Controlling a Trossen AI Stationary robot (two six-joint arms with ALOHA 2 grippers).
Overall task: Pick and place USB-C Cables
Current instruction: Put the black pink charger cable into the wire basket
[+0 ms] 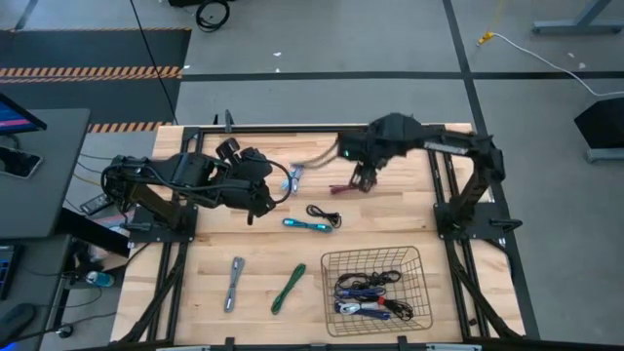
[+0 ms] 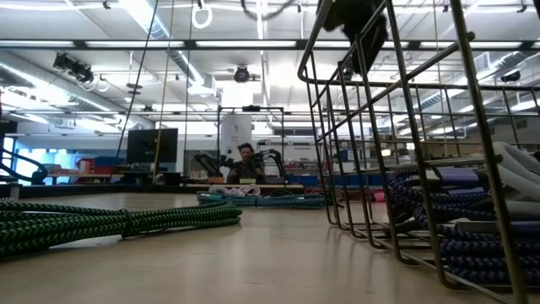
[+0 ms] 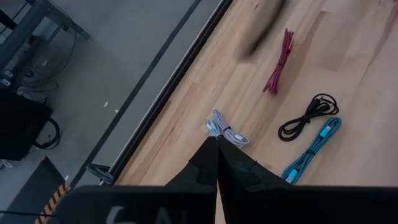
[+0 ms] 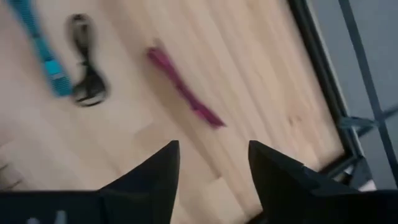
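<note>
Beyond the wire basket (image 1: 375, 255), right gripper (image 1: 364, 182) hovers above red cable (image 1: 343, 189), fingers apart
Other loose cables lie left of the basket; left gripper (image 1: 261, 203) closed, empty

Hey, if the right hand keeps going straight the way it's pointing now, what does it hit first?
Most likely the red cable. The right hand, fingers open, looks down at the table, and that cable lies just ahead of the gap between its fingers. Depth is unclear, so it could meet bare wood just short of it.
</note>
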